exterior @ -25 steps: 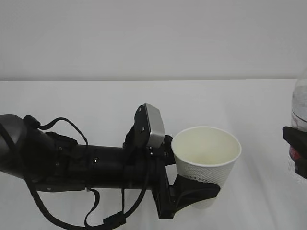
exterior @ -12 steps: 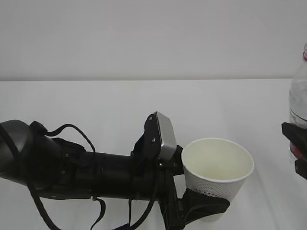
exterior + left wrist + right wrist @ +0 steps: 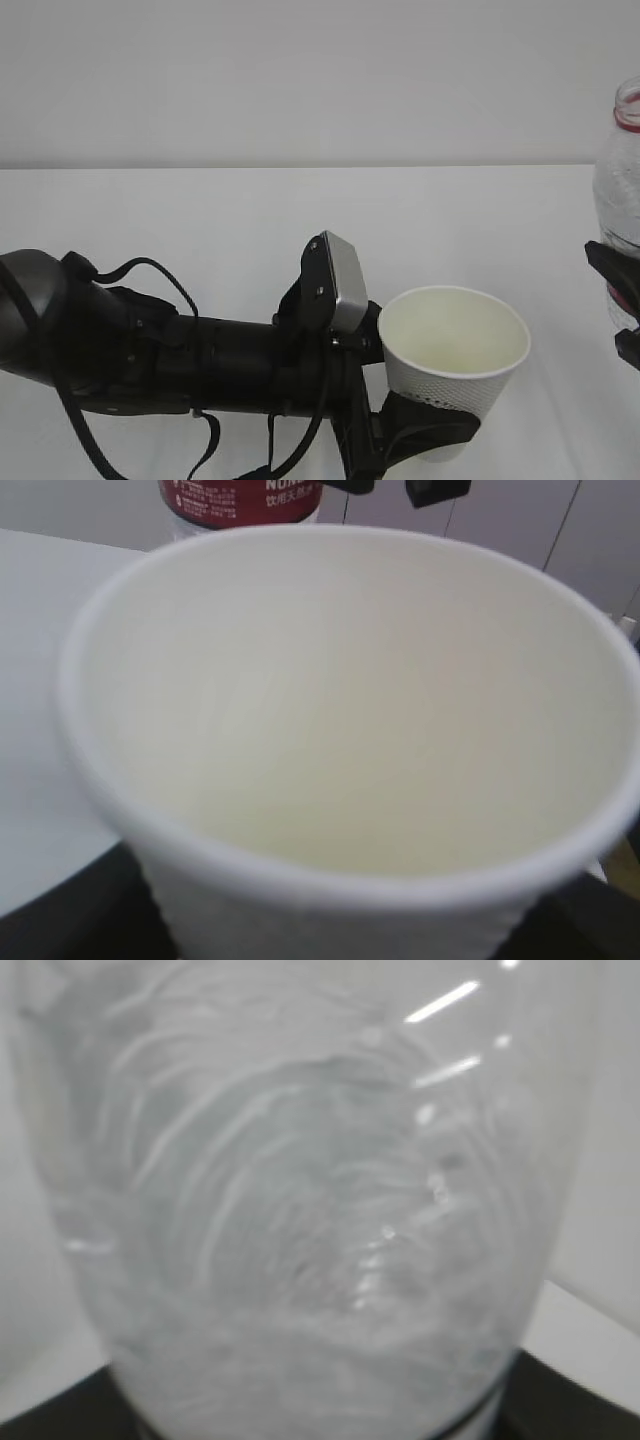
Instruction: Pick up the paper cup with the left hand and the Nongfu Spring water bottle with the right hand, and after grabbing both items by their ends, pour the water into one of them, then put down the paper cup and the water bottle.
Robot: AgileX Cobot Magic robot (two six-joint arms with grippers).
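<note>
The white dimpled paper cup [image 3: 455, 345] stands upright, lifted off the table, and its inside looks dry. My left gripper [image 3: 430, 422] is shut on its lower part, with black fingers [image 3: 400, 415] wrapped round the base. In the left wrist view the paper cup [image 3: 350, 710] fills the frame. The Nongfu Spring water bottle [image 3: 620, 190] leans slightly left at the right edge, its red neck ring on top. My right gripper [image 3: 618, 300] is shut on the bottle's body. Its red label [image 3: 240, 495] shows behind the cup. The clear ribbed bottle [image 3: 310, 1210] fills the right wrist view; I cannot make out the water.
The white table [image 3: 200, 220] stretches back to a plain pale wall [image 3: 300, 80]. My left arm [image 3: 150, 360] with its loose cables lies low across the left front. The silver-grey block [image 3: 340, 270] sits just left of the cup.
The cup moved right and slightly down, then held still. The bottle came up and a little left, so its red neck ring now shows at the right edge.
</note>
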